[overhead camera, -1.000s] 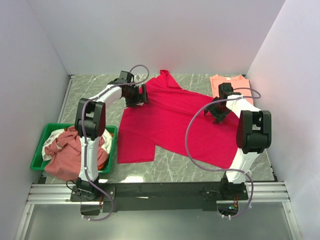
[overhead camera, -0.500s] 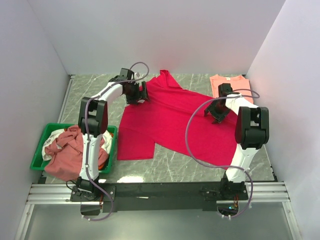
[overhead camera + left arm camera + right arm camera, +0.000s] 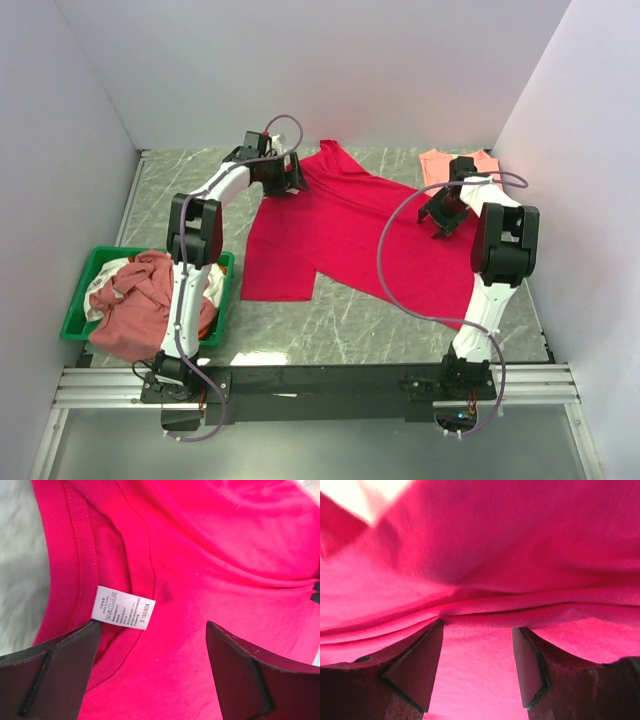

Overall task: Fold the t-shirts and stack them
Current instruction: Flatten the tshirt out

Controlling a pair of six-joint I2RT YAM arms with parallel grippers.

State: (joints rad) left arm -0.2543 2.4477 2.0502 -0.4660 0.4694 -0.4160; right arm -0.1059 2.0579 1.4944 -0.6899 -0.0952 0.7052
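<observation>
Left claw (image 3: 152, 625) pressed wide open on the collar of the crimson t-shirt (image 3: 340, 235), dragging it along; right claw (image 3: 477, 626), jaws apart, straddling a crease near its right edge. Lying spread across the desk (image 3: 170, 185), between both.

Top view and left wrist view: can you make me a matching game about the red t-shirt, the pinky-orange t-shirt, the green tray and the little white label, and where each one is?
Things:
1. crimson t-shirt
2. salmon t-shirt
3. green tray
4. white label

Places:
A. far right corner
B. near left, heaped full
C. spread out in the middle
D. stitched on the crimson cloth

Pairs: 1-C, 2-A, 3-B, 4-D
</observation>
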